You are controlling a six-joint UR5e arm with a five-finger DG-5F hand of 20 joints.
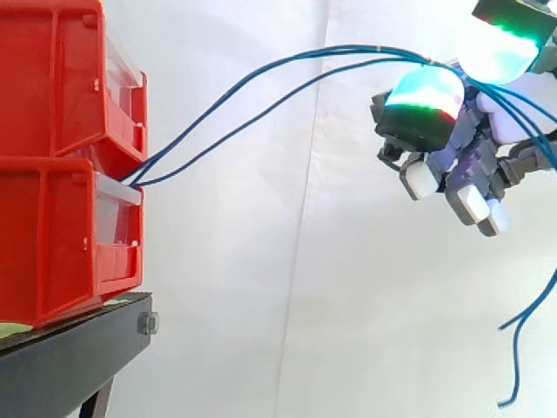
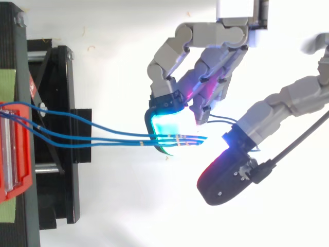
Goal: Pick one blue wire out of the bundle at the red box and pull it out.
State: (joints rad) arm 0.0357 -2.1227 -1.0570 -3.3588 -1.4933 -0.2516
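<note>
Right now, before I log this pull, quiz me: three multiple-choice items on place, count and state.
1. Where do the blue wires leave the red bins? A at the front, where the two bins meet; B over the upper bin; C at the back.
2. How many wires reach the hand? A one; B three; C six.
3. Their state? A coiled in a heap; B cut loose from the bins; C strung through the air, rising to the hand.
Key: A, the side view shows them emerging between the bins; B, the top view shows three strands; C, they arc upward from the bins.
</note>
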